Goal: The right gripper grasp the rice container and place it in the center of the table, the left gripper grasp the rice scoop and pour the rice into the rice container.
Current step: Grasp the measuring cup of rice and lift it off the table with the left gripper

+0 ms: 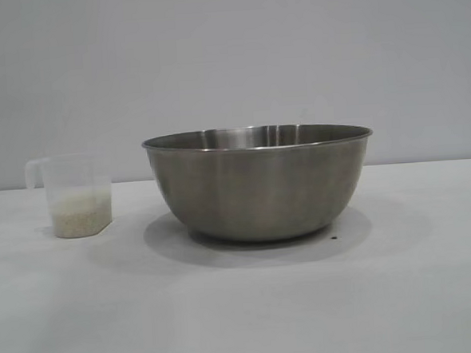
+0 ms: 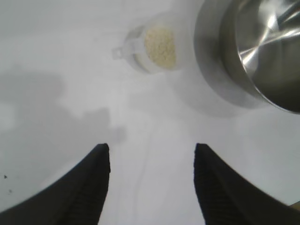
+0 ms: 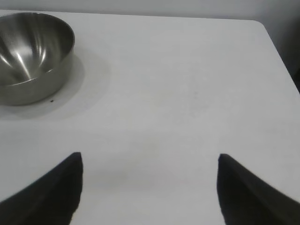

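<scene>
The steel rice container stands upright in the middle of the white table, and its inside looks bare in both wrist views. To its left stands the translucent rice scoop, its handle pointing away from the container, with pale rice in its bottom. No arm shows in the exterior view. My left gripper hovers open over bare table, well short of the rice scoop and the container. My right gripper is open too, with the container far off to one side.
The table's rounded far corner and side edge show in the right wrist view, with dark floor beyond. A small dark speck lies by the container's base. A plain grey wall stands behind the table.
</scene>
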